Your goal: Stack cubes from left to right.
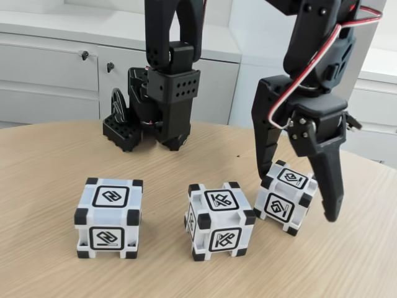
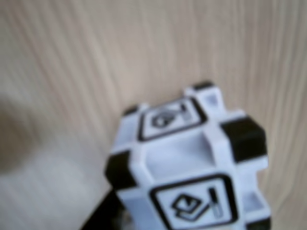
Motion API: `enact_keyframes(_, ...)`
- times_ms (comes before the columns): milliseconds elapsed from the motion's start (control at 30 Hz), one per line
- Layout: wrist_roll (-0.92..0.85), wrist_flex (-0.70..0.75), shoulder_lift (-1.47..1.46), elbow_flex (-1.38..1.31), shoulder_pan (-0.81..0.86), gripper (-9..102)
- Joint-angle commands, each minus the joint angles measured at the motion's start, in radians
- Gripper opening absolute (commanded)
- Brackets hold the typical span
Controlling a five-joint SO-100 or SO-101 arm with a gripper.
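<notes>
Cubes sit in a loose row on the light wooden tabletop (image 1: pixel 43 161) in the fixed view: the left cube (image 1: pixel 109 217) stands square and well apart from the middle cube (image 1: pixel 219 220), which is turned slightly. The right cube (image 1: pixel 286 197) lies just beside the middle one, a little farther back and tilted. The black end effector (image 1: pixel 298 194) hangs over this right cube with its fingers spread wide, one finger on each side, gripping nothing. Behind the row stands the arm's black base (image 1: pixel 162 105). In the wrist view the right cube (image 2: pixel 192 163) appears close and blurred.
</notes>
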Motion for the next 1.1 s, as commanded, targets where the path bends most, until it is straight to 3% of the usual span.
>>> enact_keyframes(0,-0.069,-0.009,-0.002,-0.005,-0.058,35)
enact_keyframes(233,-0.146,-0.002,-0.002,-0.005,-0.101,33)
enact_keyframes(500,-0.037,0.008,-0.002,-0.002,-0.089,31)
enact_keyframes(867,-0.063,-0.008,-0.002,0.094,-0.087,30)
enact_keyframes(1067,-0.049,-0.008,-0.002,0.095,-0.086,24)
